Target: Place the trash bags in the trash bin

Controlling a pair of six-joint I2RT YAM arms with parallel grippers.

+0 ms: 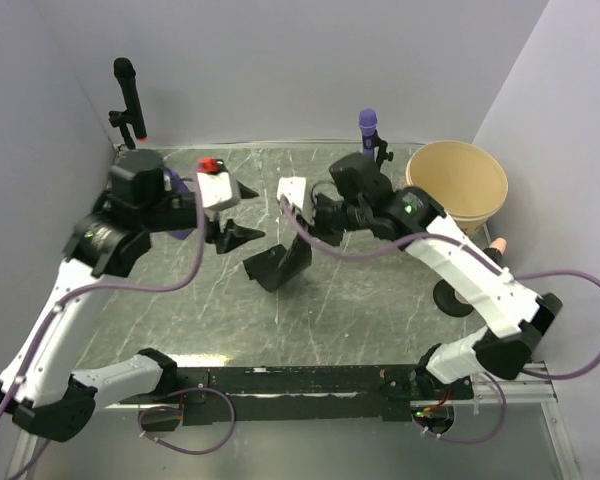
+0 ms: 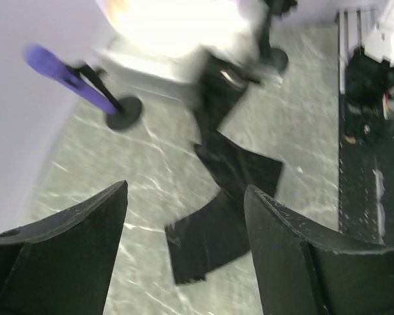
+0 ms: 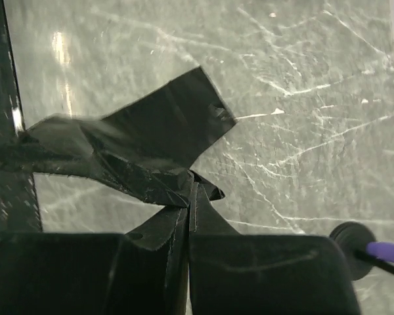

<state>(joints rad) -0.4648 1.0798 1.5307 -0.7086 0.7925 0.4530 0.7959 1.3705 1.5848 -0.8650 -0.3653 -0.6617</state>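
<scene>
One trash bag hangs as a crumpled strip from the right gripper, whose jaws are pressed together on a narrow tuck of film at the bag's upper end. The rest of the sheet fans out below, and its lower end appears to rest on the table. The left gripper sits just beside the bag on its left, jaws spread wide with nothing between them. The trash bin stands upright at the far right corner, well apart from the bag.

The chief risk is probably the grip: so little glossy film is pinched that a quick swing, or drag from the trailing end on the table, could pull it free short of the bin. The bag hangs long and floppy, so a low carry could catch its tail on the rim and leave it draped outside, or nudge the light bin over. The purple microphone stands near the path to the bin and could be knocked by the arm or snag the film. The open left fingers, so close by, could also catch the bag as it moves
</scene>
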